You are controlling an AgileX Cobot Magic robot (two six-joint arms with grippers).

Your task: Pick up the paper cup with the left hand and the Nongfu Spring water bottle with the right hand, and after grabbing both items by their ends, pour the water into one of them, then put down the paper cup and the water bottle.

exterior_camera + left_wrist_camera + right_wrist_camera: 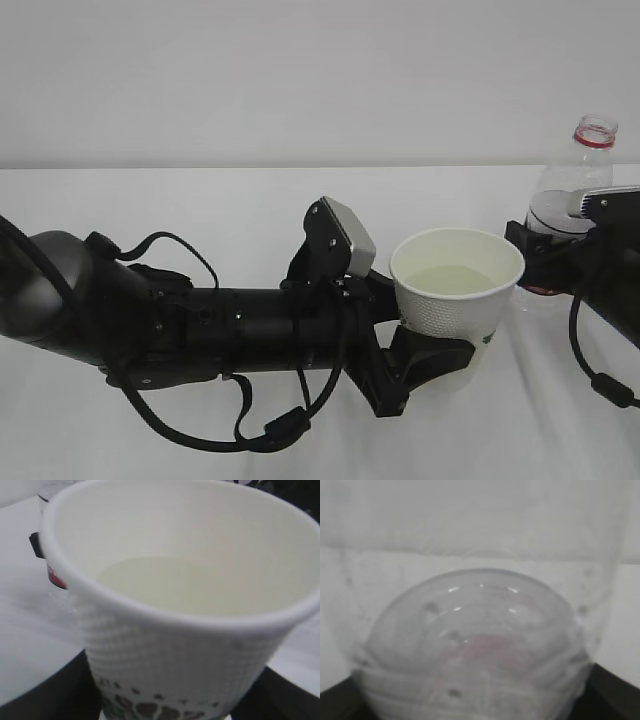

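Paper cup (457, 290) upright, low over the table (200, 200), water (455, 280) visible inside; pouring looks finished. Left hand (425, 345) has its jaws clamped on the cup's lower wall. Nongfu Spring water bottle (575, 180) stands upright, uncapped, at far right, just beside the cup. Right hand (560, 262) sits around the bottle's middle; whether it grips or has let go cannot be told. Risk: cup wall is thin, so an uneven release or sideways retreat could tip it and spill. A finger dragging on the bottle could topple it.
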